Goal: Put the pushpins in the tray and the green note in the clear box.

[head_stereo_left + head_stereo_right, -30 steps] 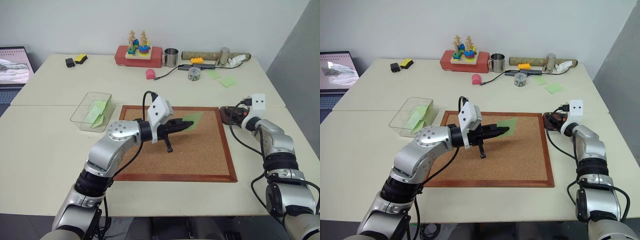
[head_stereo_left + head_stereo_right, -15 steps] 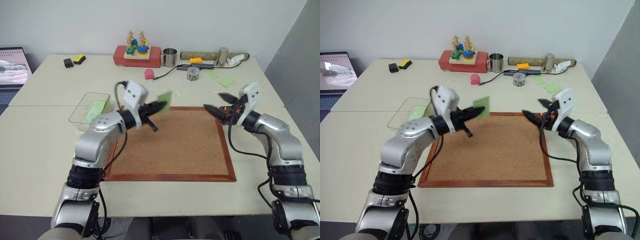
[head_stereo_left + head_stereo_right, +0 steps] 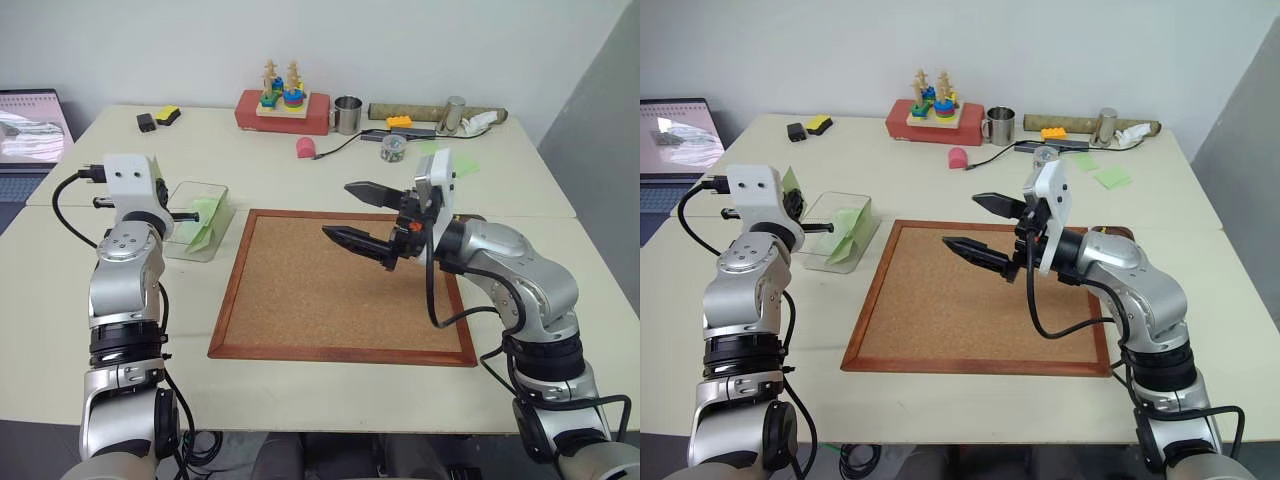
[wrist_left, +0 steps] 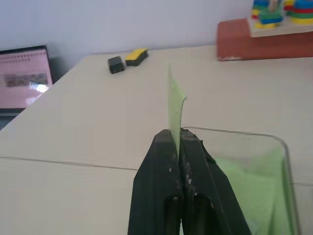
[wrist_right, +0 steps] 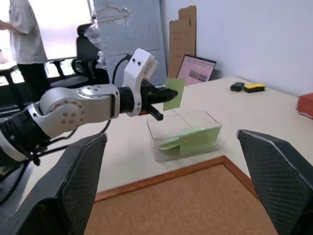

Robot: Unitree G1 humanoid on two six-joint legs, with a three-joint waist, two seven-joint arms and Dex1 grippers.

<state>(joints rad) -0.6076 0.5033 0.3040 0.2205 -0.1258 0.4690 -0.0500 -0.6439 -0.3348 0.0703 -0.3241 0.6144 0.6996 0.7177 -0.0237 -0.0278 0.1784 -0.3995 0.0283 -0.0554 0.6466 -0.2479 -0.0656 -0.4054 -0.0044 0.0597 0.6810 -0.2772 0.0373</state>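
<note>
My left gripper (image 4: 177, 133) is shut on the green note (image 4: 174, 105), which it holds upright and edge-on. The note (image 5: 174, 93) hangs above the table just short of the clear box (image 3: 195, 225), at the box's left side. The box holds other green notes. My right gripper (image 3: 336, 208) floats open and empty over the cork board (image 3: 340, 295), pointing left. The tray (image 3: 1114, 231) is mostly hidden behind my right forearm. The pushpins are out of view.
A laptop (image 3: 30, 125) stands at the far left. Along the back edge are a ring-stacking toy on a red block (image 3: 282, 100), a metal mug (image 3: 345, 113), a small jar of pins (image 3: 390, 148), a pink object (image 3: 304, 148) and loose green notes (image 3: 460, 165). A person (image 5: 24, 44) stands beyond the table.
My left arm swung left, carrying the green note from over the cork board to beside the clear box. My right arm came in from the right edge to over the board, and its jaws opened wide.
</note>
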